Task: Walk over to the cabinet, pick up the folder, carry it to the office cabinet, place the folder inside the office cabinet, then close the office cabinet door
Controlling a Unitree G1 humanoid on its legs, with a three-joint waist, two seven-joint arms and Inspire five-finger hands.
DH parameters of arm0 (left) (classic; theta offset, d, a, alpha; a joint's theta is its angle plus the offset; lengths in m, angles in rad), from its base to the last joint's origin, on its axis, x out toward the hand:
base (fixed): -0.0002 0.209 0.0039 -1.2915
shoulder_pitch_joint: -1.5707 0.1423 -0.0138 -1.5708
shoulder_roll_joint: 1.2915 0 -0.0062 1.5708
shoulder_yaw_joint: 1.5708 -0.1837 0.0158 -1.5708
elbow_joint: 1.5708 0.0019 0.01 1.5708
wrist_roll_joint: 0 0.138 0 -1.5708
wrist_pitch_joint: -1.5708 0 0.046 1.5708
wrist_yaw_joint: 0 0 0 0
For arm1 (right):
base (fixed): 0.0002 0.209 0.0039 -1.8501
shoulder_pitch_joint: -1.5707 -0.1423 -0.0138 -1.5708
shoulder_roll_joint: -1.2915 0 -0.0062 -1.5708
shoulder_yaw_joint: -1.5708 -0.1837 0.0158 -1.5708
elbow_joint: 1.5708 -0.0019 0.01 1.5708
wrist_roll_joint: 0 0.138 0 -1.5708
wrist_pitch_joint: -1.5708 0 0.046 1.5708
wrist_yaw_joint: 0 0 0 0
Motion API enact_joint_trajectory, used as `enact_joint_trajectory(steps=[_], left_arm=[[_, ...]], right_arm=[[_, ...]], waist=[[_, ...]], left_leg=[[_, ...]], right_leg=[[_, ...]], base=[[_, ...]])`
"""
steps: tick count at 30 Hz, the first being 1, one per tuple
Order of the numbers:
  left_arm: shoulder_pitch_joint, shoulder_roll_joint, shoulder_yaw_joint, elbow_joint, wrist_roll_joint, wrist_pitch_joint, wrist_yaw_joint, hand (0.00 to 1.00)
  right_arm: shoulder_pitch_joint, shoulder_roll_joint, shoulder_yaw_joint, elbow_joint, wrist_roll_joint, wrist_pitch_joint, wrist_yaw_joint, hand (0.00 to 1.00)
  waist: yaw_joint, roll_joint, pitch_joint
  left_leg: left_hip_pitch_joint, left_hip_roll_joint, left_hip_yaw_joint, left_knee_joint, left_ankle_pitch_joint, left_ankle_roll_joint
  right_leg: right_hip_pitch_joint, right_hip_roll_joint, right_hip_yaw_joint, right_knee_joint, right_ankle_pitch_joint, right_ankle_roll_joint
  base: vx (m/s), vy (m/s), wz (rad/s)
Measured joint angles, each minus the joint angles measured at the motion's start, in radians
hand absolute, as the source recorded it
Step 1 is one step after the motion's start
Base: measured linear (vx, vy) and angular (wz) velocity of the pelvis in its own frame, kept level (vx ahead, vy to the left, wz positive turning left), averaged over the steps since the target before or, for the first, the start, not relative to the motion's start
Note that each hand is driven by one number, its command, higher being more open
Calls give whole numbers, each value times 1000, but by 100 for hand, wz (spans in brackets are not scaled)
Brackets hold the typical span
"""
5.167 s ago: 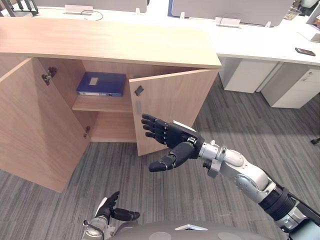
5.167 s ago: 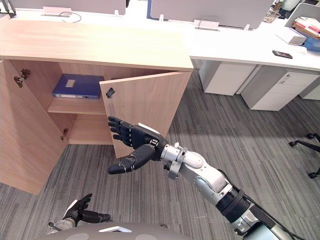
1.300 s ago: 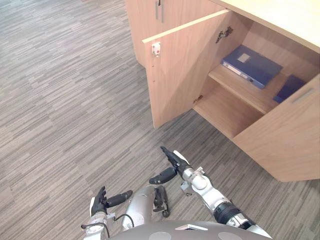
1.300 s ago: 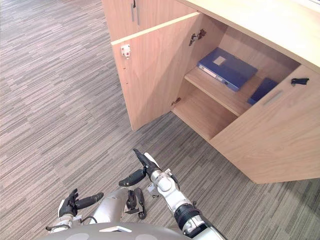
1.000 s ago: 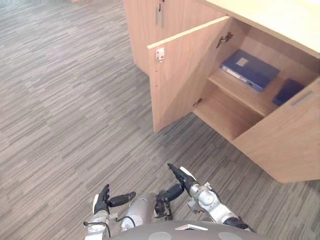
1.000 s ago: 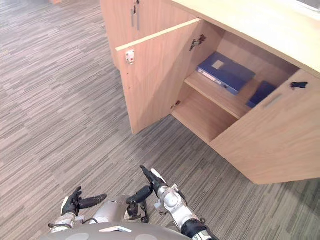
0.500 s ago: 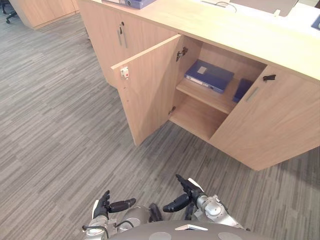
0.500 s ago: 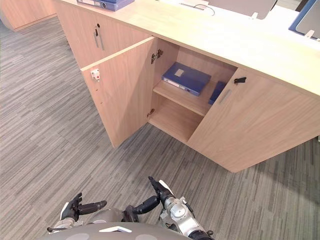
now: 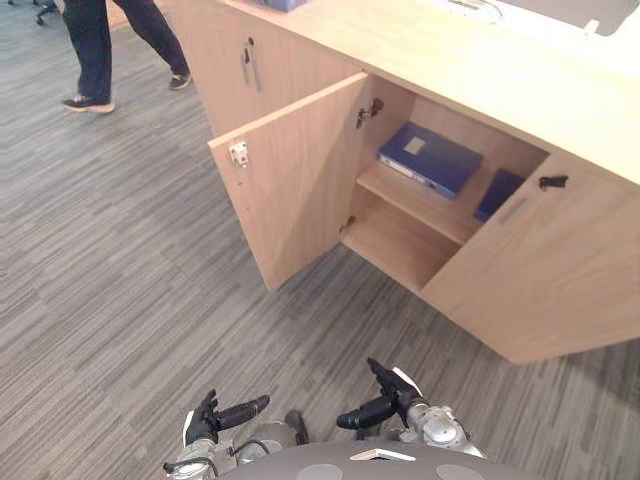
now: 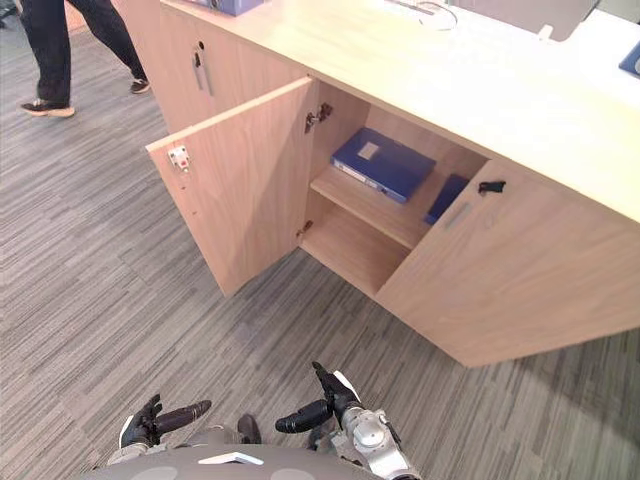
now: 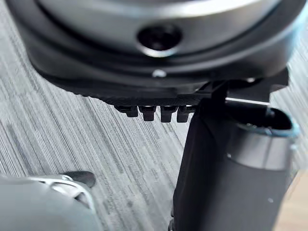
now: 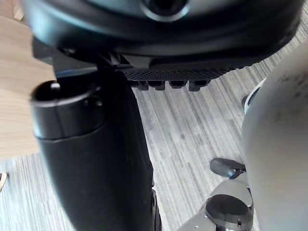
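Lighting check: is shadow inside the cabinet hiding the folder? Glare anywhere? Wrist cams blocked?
Left eye view: folder is shaded under the cabinet top, yet plainly blue on the upper shelf. Right eye view: cabinet top bright, no harsh glare. Left wrist view: left hand blocks much; floor shows past it. Right wrist view: right hand likewise.

office cabinet [image 9: 300, 190]: wood-grain laminate, matt | folder [image 9: 432, 160]: smooth plastic cover, faint sheen | floor [image 9: 120, 290]: rough striped carpet
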Motion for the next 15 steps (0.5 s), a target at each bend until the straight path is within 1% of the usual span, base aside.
enact_joint_trajectory(steps=[1, 3, 4, 7, 8, 9, 11, 12, 14, 15], left_arm=[[0, -5, 11, 0, -28, 0, 4, 100], [-6, -19, 77, 0, -120, 3, 17, 100], [-13, -19, 99, -1, -149, 4, 24, 100], [-78, -1, 259, -2, -302, 5, 70, 100], [-103, 27, 313, -4, -345, 5, 88, 100], [-114, 46, 333, -3, -362, 5, 97, 100], [-169, 127, 408, -4, -400, 5, 115, 100], [-212, 198, 449, -4, -429, 5, 120, 100], [-252, 282, 470, -4, -461, 0, 123, 100], [-280, 347, 478, -4, -473, -11, 127, 100]], right_arm=[[2, 0, 0, 0, 0, 0, 0, 100], [15, -1, -11, -2, 1, -1, 0, 100], [16, -1, -11, -2, 4, -1, 0, 100], [33, -6, -11, -27, 18, 0, 4, 100], [35, -7, -10, -45, 18, -1, 9, 100], [36, -7, -9, -48, 18, -1, 11, 100], [39, -7, -8, -50, 19, 0, 19, 100], [44, -8, -8, -52, 19, 0, 24, 100], [57, -7, -7, -65, 19, 0, 27, 100], [67, -7, -5, -76, 19, 0, 29, 100]], waist=[[0, -2, -2], [-1, -4, -28], [-2, -4, -29], [-1, -7, -34], [-2, -8, -36], [-3, -9, -36], [-6, -10, -40], [-5, -12, -42], [-3, -12, -46], [-3, -13, -52]], left_leg=[[10, -2, -2, -11, 3, -3], [30, -9, -15, -48, 17, -8], [38, -10, -18, -59, 23, -8], [64, -17, -19, -99, 42, -13], [72, -21, -17, -117, 52, -14], [77, -23, -16, -126, 58, -15], [84, -28, -16, -154, 77, -17], [95, -31, -16, -180, 94, -19], [106, -32, -12, -202, 107, -22], [113, -33, -6, -219, 116, -22]], right_leg=[[6, 1, 1, -6, 0, 0], [19, 4, 13, -16, 0, 0], [21, 4, 16, -17, 0, 0], [32, 6, 23, -23, 0, 0], [33, 6, 39, -27, 0, 0], [33, 6, 42, -27, 0, 0], [29, 5, 44, -29, 0, 0], [28, 6, 46, -29, 1, 0], [26, 10, 53, -31, 4, -1], [26, 14, 62, -36, 8, -1]], base=[[124, -2, 16], [78, 14, 12], [51, 20, 8], [-1, 8, 1], [-40, 10, -4], [-42, 8, -3], [-68, 0, 0], [-88, 1, -2], [-72, 4, -8], [-50, 4, -16]])
